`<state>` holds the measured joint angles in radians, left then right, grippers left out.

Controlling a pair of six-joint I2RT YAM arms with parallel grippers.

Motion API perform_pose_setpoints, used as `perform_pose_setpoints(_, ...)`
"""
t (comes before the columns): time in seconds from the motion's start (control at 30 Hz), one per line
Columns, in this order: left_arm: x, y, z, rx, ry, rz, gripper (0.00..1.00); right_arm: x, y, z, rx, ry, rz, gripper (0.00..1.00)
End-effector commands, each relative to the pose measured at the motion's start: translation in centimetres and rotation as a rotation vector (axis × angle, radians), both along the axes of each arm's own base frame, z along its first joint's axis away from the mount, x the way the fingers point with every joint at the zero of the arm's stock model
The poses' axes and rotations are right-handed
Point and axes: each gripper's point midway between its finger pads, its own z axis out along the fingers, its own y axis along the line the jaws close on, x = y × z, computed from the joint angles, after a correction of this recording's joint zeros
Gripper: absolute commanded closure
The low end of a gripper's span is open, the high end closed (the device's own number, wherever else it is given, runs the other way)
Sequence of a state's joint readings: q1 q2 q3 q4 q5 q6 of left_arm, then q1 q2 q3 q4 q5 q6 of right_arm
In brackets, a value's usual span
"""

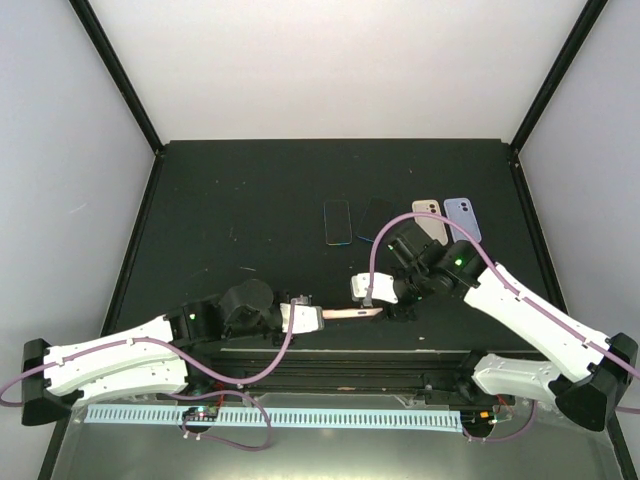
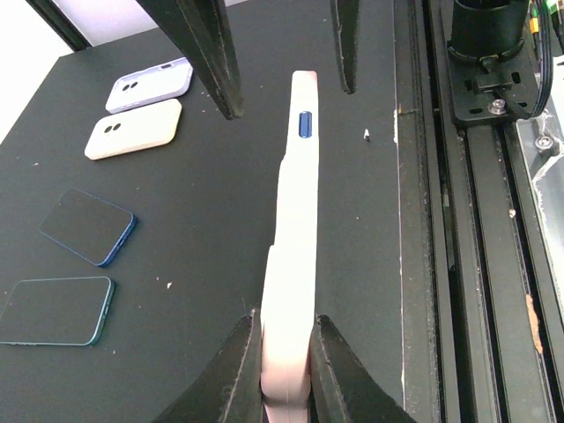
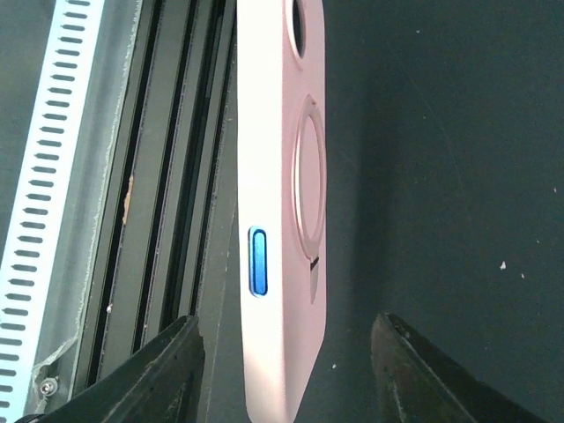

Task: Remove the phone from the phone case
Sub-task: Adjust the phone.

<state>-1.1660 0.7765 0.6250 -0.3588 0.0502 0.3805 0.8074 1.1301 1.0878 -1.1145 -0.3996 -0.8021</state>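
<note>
Case [image 2: 295,220], phone likely hidden inside, up on edge near front of table [image 1: 250,190], squeezed by left gripper [image 2: 288,344]. Right gripper [image 3: 291,348] spread wide around it, not touching. Next: close, then let go with the left.

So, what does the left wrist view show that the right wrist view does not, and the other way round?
Only the left wrist view: the left gripper shut on the pink case, a blue-edged phone, a teal-edged phone, a lilac case and a beige case on the table.
Only the right wrist view: the ring on the pink case's back and the white slotted strip.
Both: the pink case on edge, its blue button, the black rails, and the right gripper open, fingers either side of the case.
</note>
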Motion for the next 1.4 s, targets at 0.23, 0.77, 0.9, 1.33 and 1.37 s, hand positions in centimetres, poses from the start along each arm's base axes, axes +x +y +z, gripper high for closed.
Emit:
perform_pose_setpoints(0.23, 0.6, -0.6, 4.3, -0.160, -0.048, 0.026, 0.99, 1.3, 0.0, 0.0, -0.022, -0.078, -0.040, 0.64)
perform_pose_setpoints(0.77, 1.2, -0.4, 4.6, -0.181, -0.038, 0.048, 0.98, 1.0, -0.3, -0.9, -0.059, -0.082, -0.018, 0.70)
perform_pose_setpoints(0.9, 1.3, -0.4, 4.8, -0.187, -0.040, 0.055, 0.98, 1.0, 0.0, -0.6, -0.058, -0.069, -0.021, 0.88)
perform_pose_setpoints(1.33, 6.1, 4.9, 16.8, -0.742, 0.112, 0.473, 0.21, 3.2, 0.7, 7.0, 0.218, 0.062, -0.202, 0.99)
perform_pose_setpoints(1.37, 5.9, 4.8, 17.3, -0.782, 0.138, 0.462, 0.21, 3.3, 0.6, 7.5, 0.252, 0.090, -0.217, 0.99)
